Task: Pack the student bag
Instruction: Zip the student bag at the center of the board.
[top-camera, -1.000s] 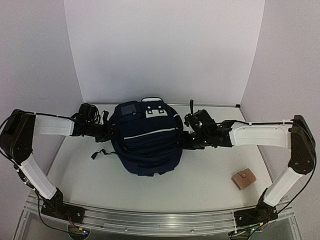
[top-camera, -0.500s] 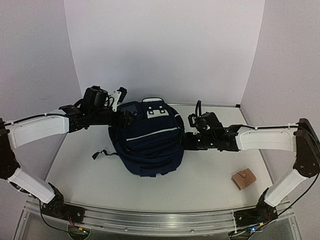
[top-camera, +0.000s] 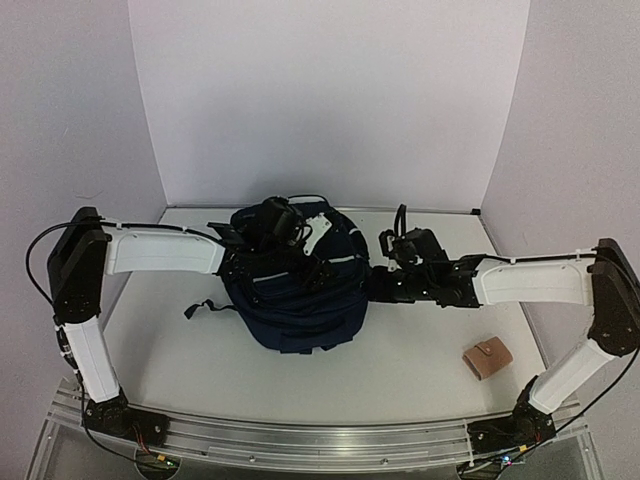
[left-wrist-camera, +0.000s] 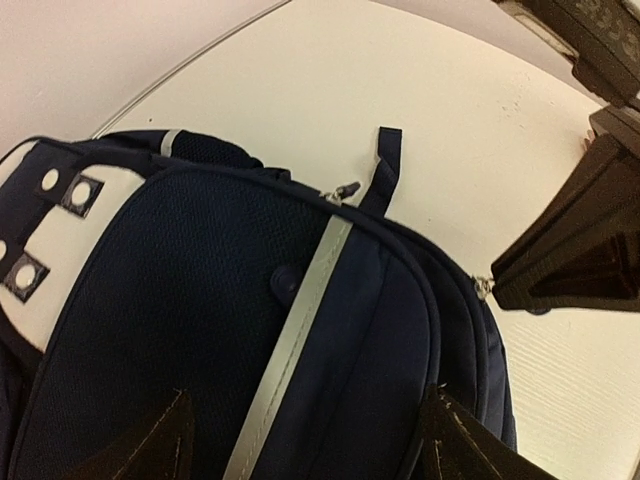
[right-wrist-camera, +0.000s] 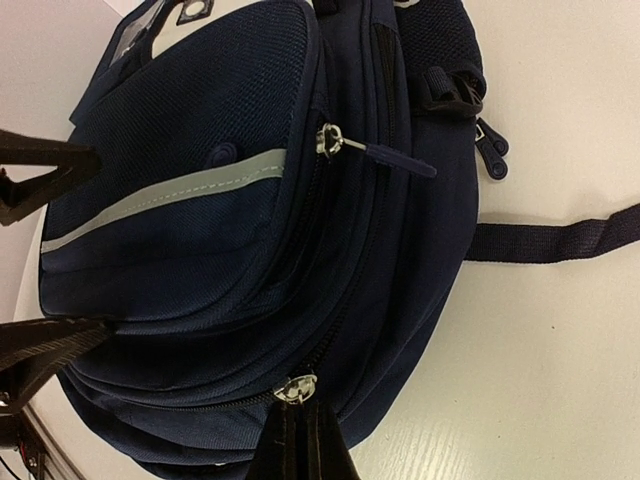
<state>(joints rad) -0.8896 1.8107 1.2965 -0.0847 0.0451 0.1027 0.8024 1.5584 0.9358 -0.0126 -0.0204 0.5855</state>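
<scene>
Left hand (left-wrist-camera: 308, 420) has swung over the student bag (top-camera: 300, 300), fingers apart — right hand (right-wrist-camera: 300, 445) pinched together at its side zipper (right-wrist-camera: 295, 388).

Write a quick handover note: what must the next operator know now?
Left gripper: open, above the front pocket of the dark navy fabric backpack, holding nothing.
Right gripper: shut on a silver zip pull at the bag's side.
Backpack lies on the table; small tan wallet outside it, near the right arm.
Done: nothing visibly packed. Left: open the bag, probably put the wallet in.
</scene>
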